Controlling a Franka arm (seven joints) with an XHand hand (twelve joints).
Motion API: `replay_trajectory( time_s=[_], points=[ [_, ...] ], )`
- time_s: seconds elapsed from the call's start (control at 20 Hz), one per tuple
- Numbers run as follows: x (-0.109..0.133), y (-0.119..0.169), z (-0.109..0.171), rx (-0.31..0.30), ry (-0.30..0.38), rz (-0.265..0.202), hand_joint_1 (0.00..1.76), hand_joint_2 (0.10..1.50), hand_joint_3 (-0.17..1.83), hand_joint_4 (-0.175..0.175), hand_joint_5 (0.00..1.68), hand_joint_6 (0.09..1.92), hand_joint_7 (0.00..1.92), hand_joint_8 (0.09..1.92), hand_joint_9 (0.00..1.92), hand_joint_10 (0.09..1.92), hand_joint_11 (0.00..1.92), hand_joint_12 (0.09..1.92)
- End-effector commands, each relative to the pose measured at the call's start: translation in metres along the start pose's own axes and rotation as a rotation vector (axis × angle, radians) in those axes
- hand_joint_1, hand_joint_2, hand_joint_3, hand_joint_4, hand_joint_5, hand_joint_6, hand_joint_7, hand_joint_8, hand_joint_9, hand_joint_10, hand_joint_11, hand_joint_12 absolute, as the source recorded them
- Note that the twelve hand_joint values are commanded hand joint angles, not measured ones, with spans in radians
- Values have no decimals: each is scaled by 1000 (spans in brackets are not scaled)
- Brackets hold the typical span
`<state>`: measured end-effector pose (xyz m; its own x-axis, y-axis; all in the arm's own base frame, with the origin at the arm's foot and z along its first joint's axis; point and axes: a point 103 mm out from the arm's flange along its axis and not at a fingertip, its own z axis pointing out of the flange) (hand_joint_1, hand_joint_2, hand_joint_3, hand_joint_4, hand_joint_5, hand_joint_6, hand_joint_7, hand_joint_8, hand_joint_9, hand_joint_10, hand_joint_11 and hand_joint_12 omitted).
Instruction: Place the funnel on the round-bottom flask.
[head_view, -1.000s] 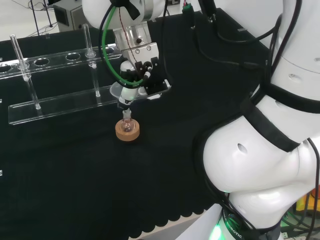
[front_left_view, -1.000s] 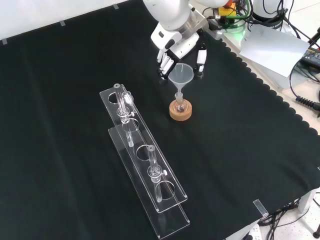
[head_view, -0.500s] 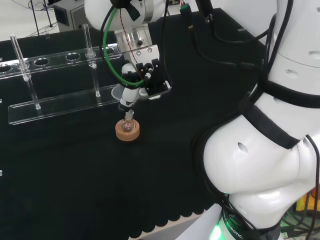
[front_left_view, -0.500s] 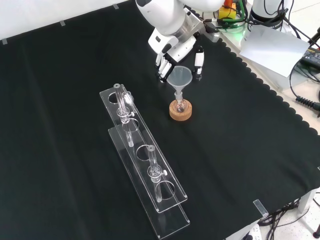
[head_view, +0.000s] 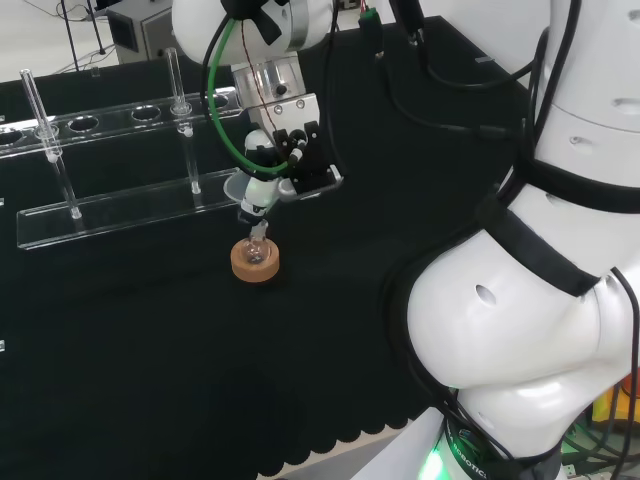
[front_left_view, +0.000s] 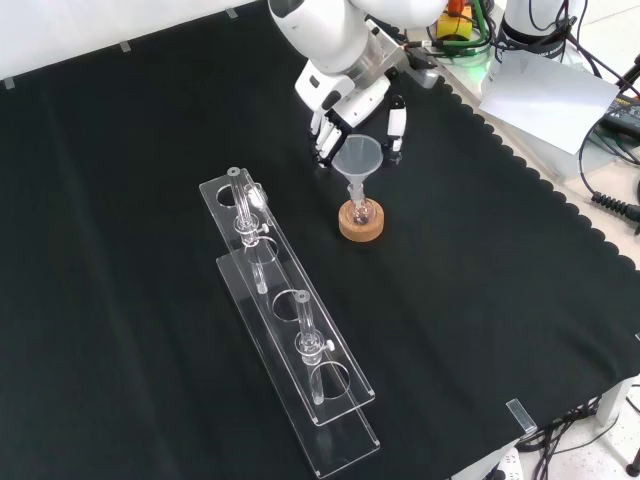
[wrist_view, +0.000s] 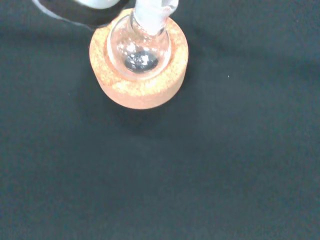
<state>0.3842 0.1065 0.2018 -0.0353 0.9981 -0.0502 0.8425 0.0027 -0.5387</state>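
Observation:
A small round-bottom flask (front_left_view: 360, 212) stands in a cork ring (front_left_view: 361, 226) near the middle of the cloth. A clear funnel (front_left_view: 357, 158) sits above it, a little tilted, with its stem in the flask's neck. The hand (front_left_view: 345, 100) hangs just behind the funnel, its fingers (front_left_view: 397, 125) curled down on either side of the rim. In the head view the hand (head_view: 270, 150) overlaps the funnel (head_view: 245, 187) above the cork ring (head_view: 254, 262). The wrist view looks down on the flask (wrist_view: 140, 47) in its cork ring (wrist_view: 145, 92).
A long clear rack (front_left_view: 290, 330) holding glass tubes lies in front of the flask in the front view, and left of it in the head view (head_view: 120, 200). The arm's white links (head_view: 520, 330) stand at the right of the head view. A paper sheet (front_left_view: 550, 95) lies off the cloth.
The hand and the funnel have shifted slightly left and down in the front view. The stem has stayed at the flask's neck, and the flask and ring have not moved.

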Motion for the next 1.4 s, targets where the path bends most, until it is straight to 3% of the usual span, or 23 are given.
replay_trajectory(
  time_s=[0.05,0.7,0.8,1.4],
  points=[
    [-2,3,4,3,-8,-21,901,1128,-175,-48,681,842,626,737,994,603,613,1222],
    [5,3,2,6,-17,-29,897,1131,-175,-48,678,844,623,739,993,606,612,1223],
    [3,2,5,-11,10,9,897,1131,-175,-49,677,845,623,740,992,606,612,1223],
    [10,3,4,12,-22,-28,895,1132,-175,-49,675,847,620,742,991,608,610,1224]
  ],
)
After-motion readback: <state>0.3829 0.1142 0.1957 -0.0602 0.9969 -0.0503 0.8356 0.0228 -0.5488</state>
